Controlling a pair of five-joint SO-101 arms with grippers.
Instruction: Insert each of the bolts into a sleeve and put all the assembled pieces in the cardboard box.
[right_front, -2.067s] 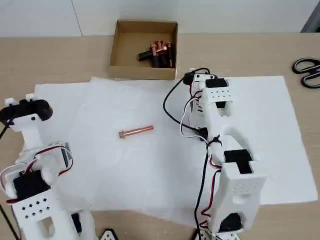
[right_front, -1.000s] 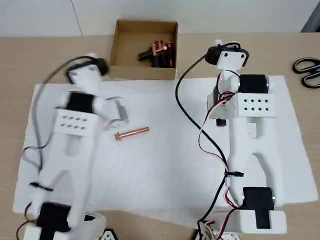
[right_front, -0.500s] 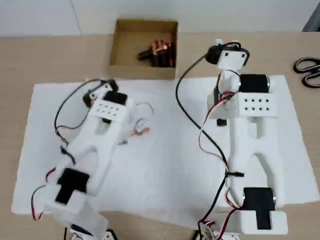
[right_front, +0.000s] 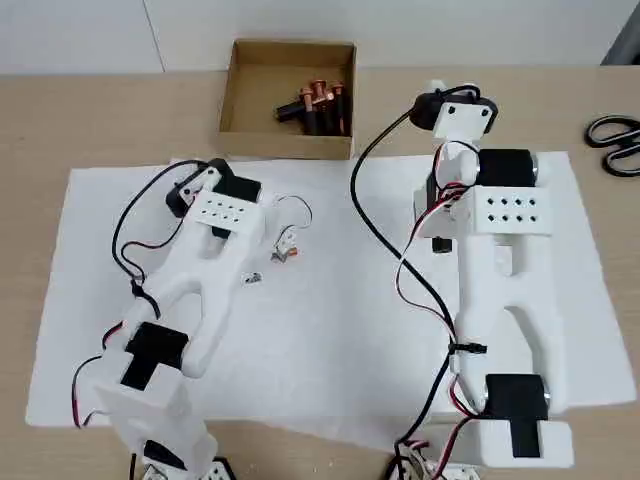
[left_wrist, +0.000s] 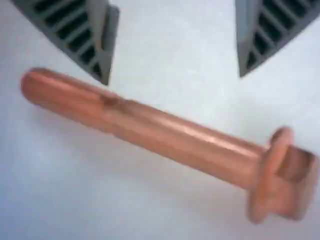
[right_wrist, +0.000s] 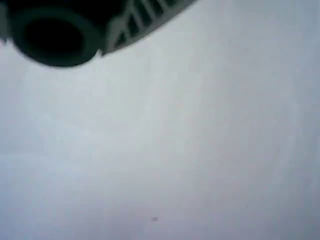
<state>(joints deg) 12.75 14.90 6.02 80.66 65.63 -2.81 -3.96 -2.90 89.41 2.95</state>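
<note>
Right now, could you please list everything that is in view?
table: one, light wood
paper: white, spread over the table
cardboard box: one, brown, far side of the table
assembled pieces: several, copper and black, inside the box
bolt: one, copper, on the paper under the left gripper
sleeve: one, black, in the right gripper
scissors: one pair, black, right edge of the table
left arm, right arm: white, above the paper
left gripper: open, over the bolt
right gripper: shut on the sleeve

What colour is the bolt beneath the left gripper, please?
Copper-coloured; the bolt shows best in the left wrist view.
</note>
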